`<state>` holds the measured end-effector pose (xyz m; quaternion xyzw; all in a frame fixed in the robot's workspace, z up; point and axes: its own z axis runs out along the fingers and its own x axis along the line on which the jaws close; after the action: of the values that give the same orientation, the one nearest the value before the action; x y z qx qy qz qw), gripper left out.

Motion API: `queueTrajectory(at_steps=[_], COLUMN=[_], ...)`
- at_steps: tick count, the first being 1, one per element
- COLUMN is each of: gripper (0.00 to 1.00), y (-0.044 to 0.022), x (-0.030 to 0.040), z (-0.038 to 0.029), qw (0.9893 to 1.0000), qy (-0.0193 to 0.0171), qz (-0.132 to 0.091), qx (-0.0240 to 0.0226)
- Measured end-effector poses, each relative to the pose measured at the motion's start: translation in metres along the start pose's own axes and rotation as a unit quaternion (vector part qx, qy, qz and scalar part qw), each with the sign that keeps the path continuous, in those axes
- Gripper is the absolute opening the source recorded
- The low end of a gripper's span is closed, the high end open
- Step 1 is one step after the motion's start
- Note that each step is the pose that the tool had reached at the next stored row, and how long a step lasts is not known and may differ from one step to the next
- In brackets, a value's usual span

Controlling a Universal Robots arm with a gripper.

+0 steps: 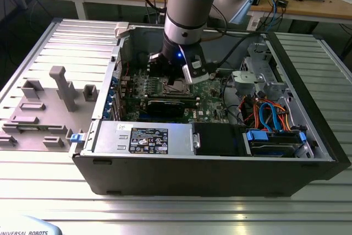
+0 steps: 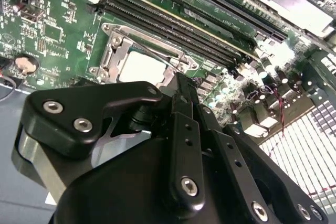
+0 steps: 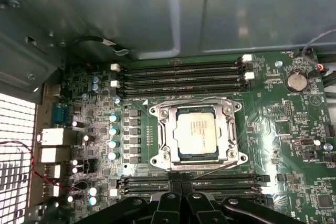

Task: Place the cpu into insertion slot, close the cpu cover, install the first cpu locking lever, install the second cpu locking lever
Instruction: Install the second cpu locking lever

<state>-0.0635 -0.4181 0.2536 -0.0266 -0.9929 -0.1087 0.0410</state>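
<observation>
The cpu (image 3: 197,132) (image 2: 140,66), a silver-grey square chip, lies flat in the insertion slot (image 3: 157,158) on the green motherboard. The cpu cover (image 3: 167,129) (image 2: 113,51), a silver frame plate, lies down around it. One thin wire lever (image 3: 184,101) runs along the socket's side nearest the case wall. A second lever (image 3: 210,167) slants up off the opposite side. My gripper (image 3: 178,178) (image 2: 181,85) (image 1: 177,85) hangs over that second side, its black fingers pressed together at the socket's edge. Nothing sits between them.
Long black memory slots (image 3: 178,72) flank the socket on two sides. A black graphics card (image 1: 165,105) and a power supply (image 1: 143,136) lie closer to the exterior camera. Coloured cables (image 1: 264,111) fill the case's right end. Grey fixtures (image 1: 60,89) stand outside on the exterior view's left.
</observation>
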Motion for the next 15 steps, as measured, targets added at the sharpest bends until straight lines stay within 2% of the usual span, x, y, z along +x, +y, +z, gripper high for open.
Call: queueTrajectory(at_steps=[6, 13, 15], gripper=[0.11, 0.11, 0.11], y=[-0.0058, -0.0088, -0.0090], x=[0.0000, 0.0091, 0.0092], z=[0.0085, 0.0163, 0.0165], qw=[1.0000, 1.0000, 1.0000], qy=[0.0013, 0.0022, 0.0022], qz=[0.002, 0.006, 0.006], qx=[-0.0002, -0.0005, -0.0007])
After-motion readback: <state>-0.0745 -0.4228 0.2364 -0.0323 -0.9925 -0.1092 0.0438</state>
